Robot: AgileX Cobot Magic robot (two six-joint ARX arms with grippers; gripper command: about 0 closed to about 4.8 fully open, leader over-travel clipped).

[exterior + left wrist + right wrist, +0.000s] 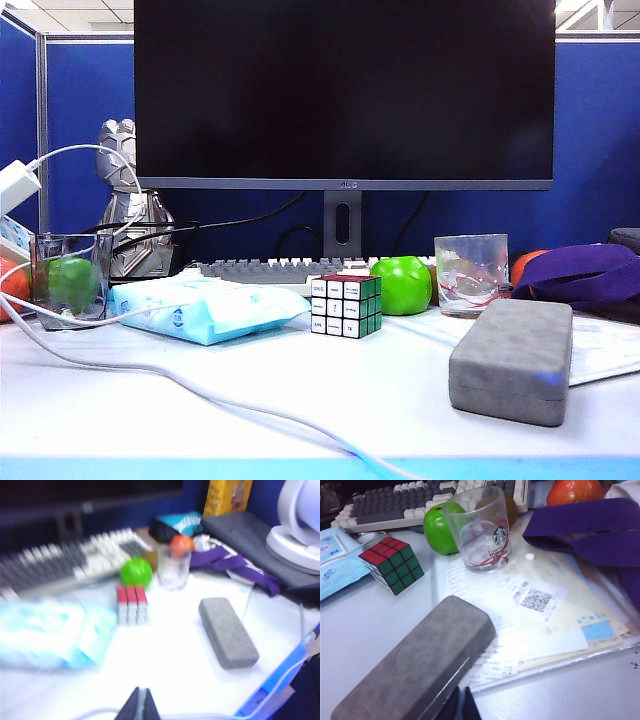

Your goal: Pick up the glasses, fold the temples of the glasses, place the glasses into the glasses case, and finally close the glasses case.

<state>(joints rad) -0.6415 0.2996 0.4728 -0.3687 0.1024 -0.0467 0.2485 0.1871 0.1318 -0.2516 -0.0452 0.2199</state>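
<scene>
Glasses case (512, 360) shut, lying near right on the desk, partly on a paper sheet (545, 615), right of the Rubik's cube (346, 305). Left gripper (139, 707) and right gripper (460, 705) both pinched together, empty, above the desk.

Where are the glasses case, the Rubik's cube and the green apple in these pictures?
glasses case (512, 355): exterior view, front face of the shut grey lid.
Rubik's cube (393, 564): right wrist view, its green side near the red top.
green apple (402, 285): exterior view, middle of its front.
</scene>
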